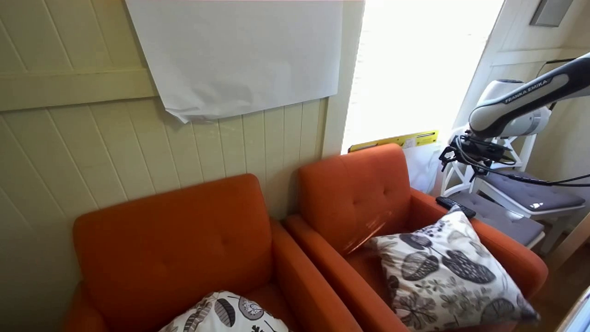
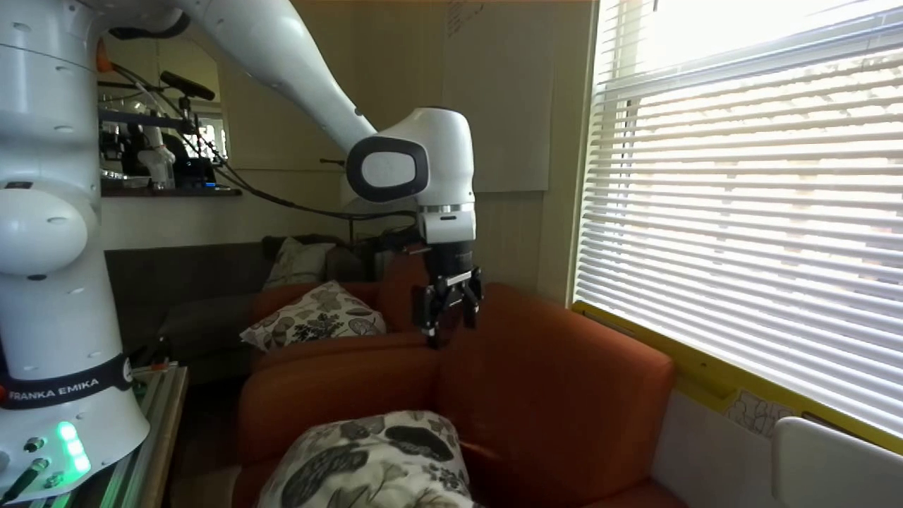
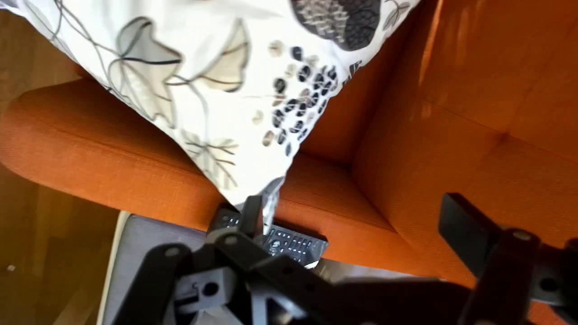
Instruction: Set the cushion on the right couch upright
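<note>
Slumping on the seat [image 1: 368,263] of the right couch [image 1: 511,251], the cushion [image 1: 442,272] is lying broad face up, so it isn't standing upright. Clock is per view, 12 = top.

Step in hand, my read: a corner grab. I'd be taking a deep fold of cloth, not just the tip, then lifting and tipping it toward the backrest [image 1: 355,189], 10–11 o'clock in an exterior view, letting the lower edge bed down before releasing. Soft filling will probably be sagging, so I'd be going slow.

It's looking square, so showing no true long axis; longest visible diagonal is running 10 to 4 o'clock there. Free corner is pointing 12 there, 6 in the wrist view, reaching over the armrest [image 3: 135,176]. It's overlapping the remote [image 3: 293,243] in view; can't tell contact.

End effector [image 3: 352,207] is hanging above, jaws standing wide, holding nothing. Corner is sitting behind one finger [image 3: 250,219], not mid-gap: I'd be shifting toward 9 o'clock in the wrist view before dropping.

Farther out, about 9 o'clock of the cushion, the second armchair [image 1: 184,226] is carrying its own leaf-print pillow [image 1: 226,316]; I'd be leaving both alone.
</note>
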Controlling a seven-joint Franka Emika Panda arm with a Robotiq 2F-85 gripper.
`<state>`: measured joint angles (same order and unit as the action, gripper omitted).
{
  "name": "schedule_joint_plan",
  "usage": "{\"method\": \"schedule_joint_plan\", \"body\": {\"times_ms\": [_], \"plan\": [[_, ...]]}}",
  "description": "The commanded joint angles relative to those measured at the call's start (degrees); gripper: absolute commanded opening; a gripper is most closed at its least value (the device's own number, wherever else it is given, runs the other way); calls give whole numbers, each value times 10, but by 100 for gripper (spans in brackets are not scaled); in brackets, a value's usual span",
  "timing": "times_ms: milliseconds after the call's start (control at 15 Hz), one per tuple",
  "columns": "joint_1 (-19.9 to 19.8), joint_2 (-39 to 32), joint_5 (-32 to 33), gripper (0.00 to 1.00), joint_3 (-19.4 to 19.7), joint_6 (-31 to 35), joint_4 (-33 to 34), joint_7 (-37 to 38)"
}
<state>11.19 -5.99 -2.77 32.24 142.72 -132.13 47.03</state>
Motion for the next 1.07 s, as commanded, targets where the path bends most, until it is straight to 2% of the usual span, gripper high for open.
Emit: {"method": "schedule_joint_plan", "body": {"times_ms": [0, 133, 333, 400, 467, 533, 733, 867, 1000], "plan": [[-77, 56, 63, 100, -89, -76, -16, 12], [-106, 53, 33, 100, -132, -132, -6, -58], [-135, 36, 27, 100, -173, -199, 12, -104], [-142, 32, 19, 100, -181, -198, 12, -117], [-147, 19, 28, 100, -187, -183, 18, -95], [-154, 2, -1, 100, -193, -172, 25, -112], [-163, -101, -81, 100, -207, -144, 75, -49], [-163, -166, -110, 100, -211, -127, 111, -7], [-156, -231, -95, 100, -201, -128, 157, 55]]}}
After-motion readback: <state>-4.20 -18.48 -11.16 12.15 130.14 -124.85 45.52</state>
